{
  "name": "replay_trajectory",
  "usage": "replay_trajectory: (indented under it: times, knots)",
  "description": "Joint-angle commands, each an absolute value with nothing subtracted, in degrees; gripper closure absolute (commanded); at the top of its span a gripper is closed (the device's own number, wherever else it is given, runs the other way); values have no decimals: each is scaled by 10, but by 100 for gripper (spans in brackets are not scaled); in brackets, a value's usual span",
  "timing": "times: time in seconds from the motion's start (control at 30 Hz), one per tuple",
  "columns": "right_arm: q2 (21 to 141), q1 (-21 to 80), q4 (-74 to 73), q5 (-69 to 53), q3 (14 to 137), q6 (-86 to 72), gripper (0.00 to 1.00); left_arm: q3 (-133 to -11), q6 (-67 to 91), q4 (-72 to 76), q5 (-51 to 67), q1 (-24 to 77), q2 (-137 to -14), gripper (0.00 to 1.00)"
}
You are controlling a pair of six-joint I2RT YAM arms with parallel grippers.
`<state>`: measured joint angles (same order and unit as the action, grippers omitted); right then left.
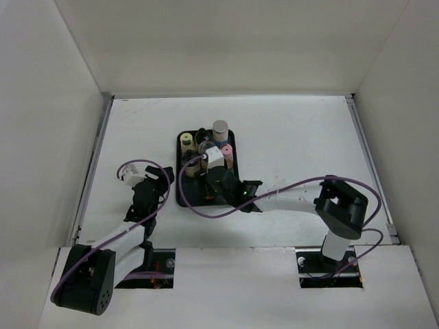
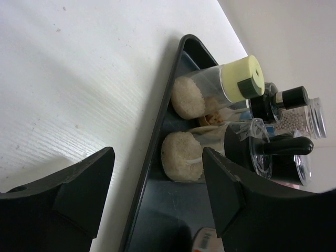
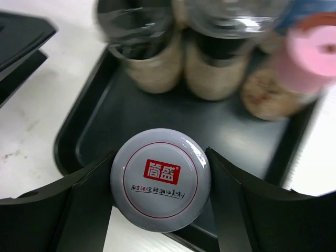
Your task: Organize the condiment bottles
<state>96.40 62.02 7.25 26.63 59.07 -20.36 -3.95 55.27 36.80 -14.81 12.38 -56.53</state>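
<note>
We found the left hand [image 2: 157,157] at the counter [image 1: 295,137] just left of the black tray [image 1: 188,197], its fingers spread with nothing between them; the condiment bottles [image 2: 181,155] stood grouped at the tray's far end, with the cream-capped bottle [image 1: 186,140] at the left, the silver-capped bottle [image 1: 220,128] furthest back and the pink-capped bottle [image 1: 226,152] at the right; the right hand [image 3: 160,155] pinched a white-lidded jar [image 3: 160,181] by its sides over the tray's near part.

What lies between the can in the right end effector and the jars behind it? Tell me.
Only bare tray floor separates the can from the jars. The right wrist view shows this.
</note>
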Motion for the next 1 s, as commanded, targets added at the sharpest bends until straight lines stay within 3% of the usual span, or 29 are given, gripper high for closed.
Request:
replay_trajectory:
  times: [0.0, 0.37, 0.6, 0.7, 0.97]
  knots:
    - [997, 642, 155, 283, 684, -178, 53, -46, 545, 379, -157, 117, -548, 33]
    - [1107, 668, 172, 292, 740, -189, 42, -46, 544, 369, -164, 109, -542, 22]
    - [1056, 671, 187, 295, 709, -184, 0, -40, 553, 353, -160, 80, -540, 11]
    - [989, 675, 192, 308, 670, -167, 0, -40, 552, 346, -163, 73, -537, 1]
    - [816, 610, 197, 397, 509, -179, 0, -54, 545, 290, -159, 72, -513, 0]
